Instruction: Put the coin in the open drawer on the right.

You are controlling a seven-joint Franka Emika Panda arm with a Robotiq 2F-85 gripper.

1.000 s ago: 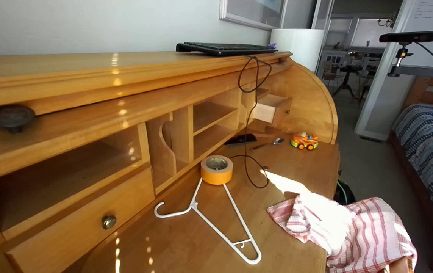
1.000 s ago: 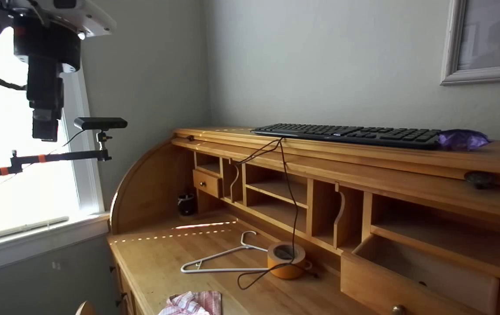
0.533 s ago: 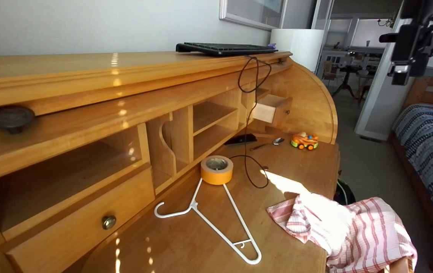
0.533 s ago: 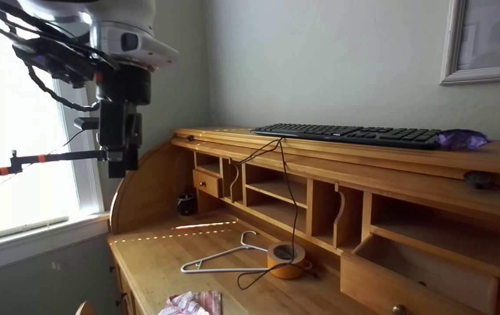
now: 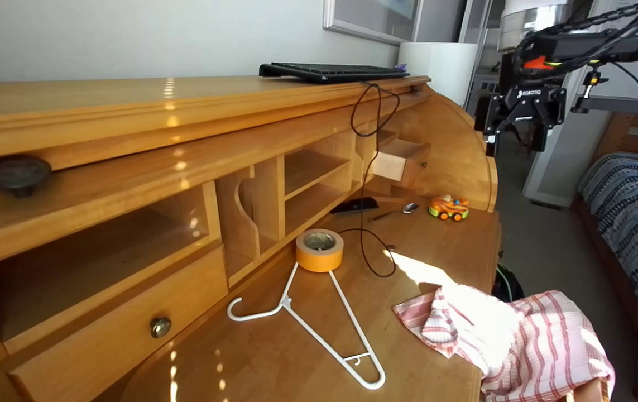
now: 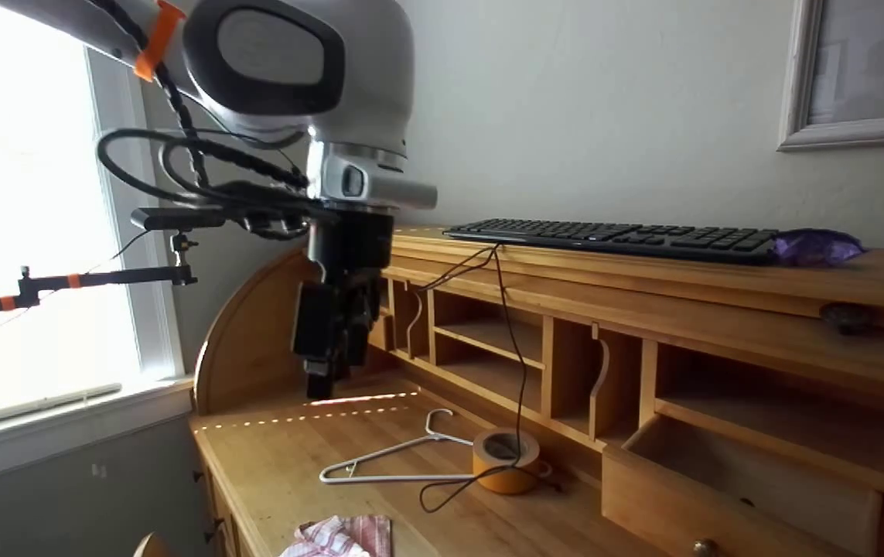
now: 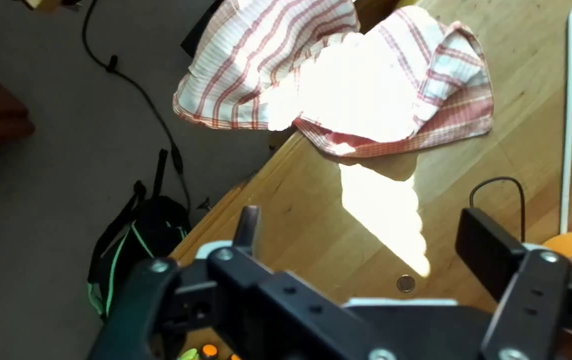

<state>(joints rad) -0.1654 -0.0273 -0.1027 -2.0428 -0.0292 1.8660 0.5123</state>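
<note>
Sunlight (blown out white in your wrist view) bleaches part of the striped cloth as a window glares behind your robot arm.

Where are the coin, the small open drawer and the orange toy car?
Coin (image 7: 406, 283): wrist view, middle of its face.
Small open drawer (image 5: 390, 166): in an exterior view, on its pale side wall.
Orange toy car (image 5: 449, 208): in an exterior view, on its body.
</note>
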